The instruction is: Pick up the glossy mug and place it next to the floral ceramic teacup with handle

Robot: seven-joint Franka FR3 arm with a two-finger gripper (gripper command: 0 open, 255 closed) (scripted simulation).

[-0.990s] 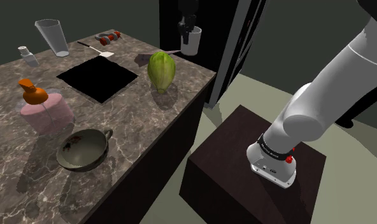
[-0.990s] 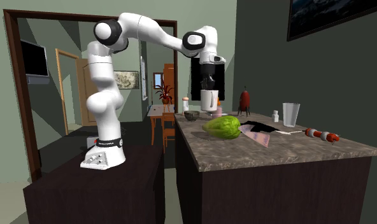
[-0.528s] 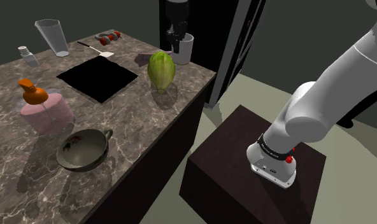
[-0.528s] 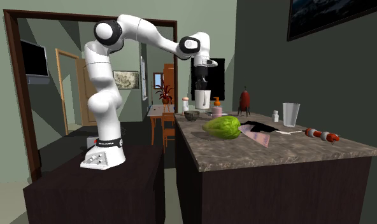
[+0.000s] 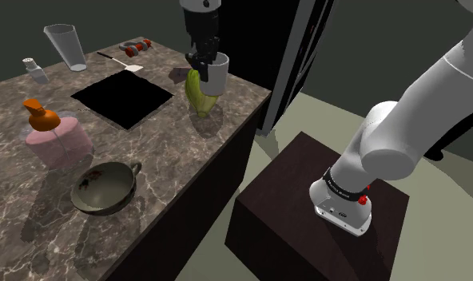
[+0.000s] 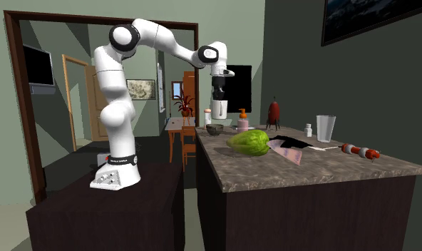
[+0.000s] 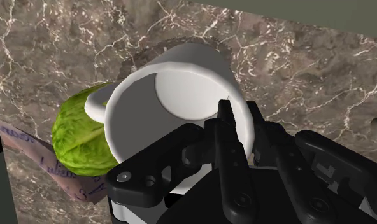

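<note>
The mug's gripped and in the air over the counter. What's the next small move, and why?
Probably move the mug sideways toward the teacup without descending yet: the gripper clasps the mug's rim in its jaws, it hangs just above the green cabbage, and the teacup sits far along the counter.

In the shoulder view the mug (image 5: 215, 77) hangs in the gripper (image 5: 200, 64) over the far right part of the worktop (image 5: 187, 152). It is just above the cabbage (image 5: 196, 97), and a square patch (image 5: 123, 97) lies to that view's left of them. Behind the patch stand a glass (image 5: 65, 46) and a shaker (image 5: 33, 69); nearer the camera a pump bottle (image 5: 55, 136) stands behind the teacup (image 5: 103, 188), well apart from the mug.
</note>
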